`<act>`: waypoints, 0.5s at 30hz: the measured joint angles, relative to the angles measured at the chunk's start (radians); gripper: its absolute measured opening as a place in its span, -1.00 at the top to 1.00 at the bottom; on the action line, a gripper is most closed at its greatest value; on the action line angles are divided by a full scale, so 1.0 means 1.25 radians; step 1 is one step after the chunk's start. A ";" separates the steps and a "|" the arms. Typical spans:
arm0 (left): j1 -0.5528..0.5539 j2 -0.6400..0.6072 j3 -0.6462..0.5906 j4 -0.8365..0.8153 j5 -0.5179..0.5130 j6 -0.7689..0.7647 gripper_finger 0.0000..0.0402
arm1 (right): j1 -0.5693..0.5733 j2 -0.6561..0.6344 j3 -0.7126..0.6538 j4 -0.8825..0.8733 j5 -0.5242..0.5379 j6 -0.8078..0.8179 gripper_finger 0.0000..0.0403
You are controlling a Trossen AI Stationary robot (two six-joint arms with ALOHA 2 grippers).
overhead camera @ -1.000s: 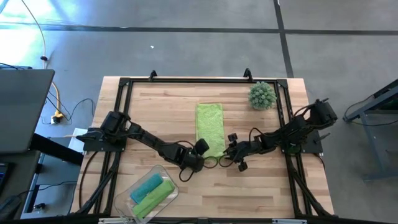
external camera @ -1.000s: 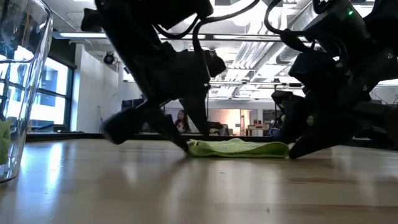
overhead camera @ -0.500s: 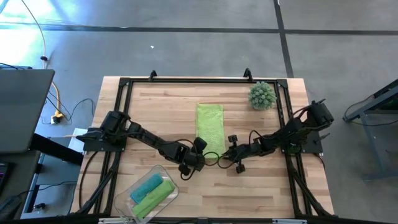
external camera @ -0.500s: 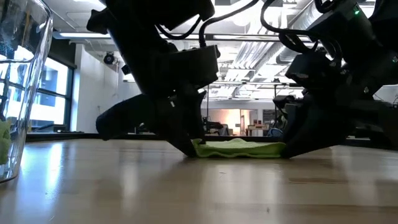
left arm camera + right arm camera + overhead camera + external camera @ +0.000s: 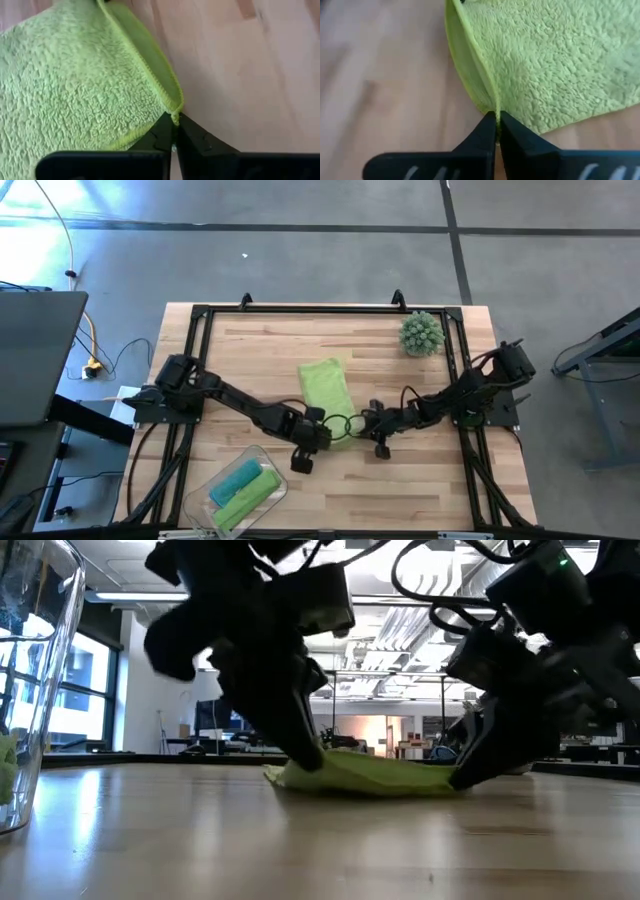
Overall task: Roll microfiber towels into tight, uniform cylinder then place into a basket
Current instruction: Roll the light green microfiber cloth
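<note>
A lime green microfiber towel (image 5: 323,388) lies slantwise at the table's middle, its far part flat on the wood and its near end raised (image 5: 345,765). My left gripper (image 5: 320,423) is shut on the towel's near left corner. My right gripper (image 5: 359,422) is shut on the near right corner. The basket (image 5: 262,455), a clear tub at the near left, holds a teal roll (image 5: 236,477) and a lime green roll (image 5: 245,498). My left gripper pinches the towel's near left corner (image 5: 174,116) between its two fingertips, at the hemmed edge where two layers meet. The fingers slant down from the left. That corner is lifted off the wood while the towel's far part lies on the table. My right gripper pinches the near right corner (image 5: 495,111) between its two fingertips, at a folded edge with a layer showing below it. The fingers slant down from the right. The corner is held just above the table, and the cloth spreads away flat behind it.
A spiky grey-green ball (image 5: 421,333) sits at the far right of the table. The black frame rail (image 5: 330,308) runs around the tabletop. Bare wood lies right of the basket along the near edge (image 5: 400,490).
Both grippers have shut on the towel's near corners and taken hold. The near end has come up off the wood. The whole towel has slid toward the near edge, and its far end has swung to the left, so it now lies askew.
</note>
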 joint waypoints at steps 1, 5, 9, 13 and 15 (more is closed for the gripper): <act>0.002 -0.006 0.000 -0.004 0.006 -0.018 0.98 | -0.006 0.000 0.000 0.010 -0.020 0.031 0.98; 0.009 -0.034 -0.001 -0.027 0.008 -0.085 0.99 | -0.034 0.000 0.000 0.043 -0.103 0.156 0.98; 0.017 -0.048 -0.001 -0.085 -0.013 -0.198 0.98 | -0.063 0.000 0.000 0.081 -0.167 0.259 0.98; 0.027 -0.050 0.000 -0.150 -0.022 -0.343 0.99 | -0.095 0.000 0.000 0.099 -0.172 0.296 0.98; 0.032 -0.049 0.000 -0.180 -0.044 -0.385 0.99 | -0.113 -0.001 0.002 0.101 -0.159 0.290 0.98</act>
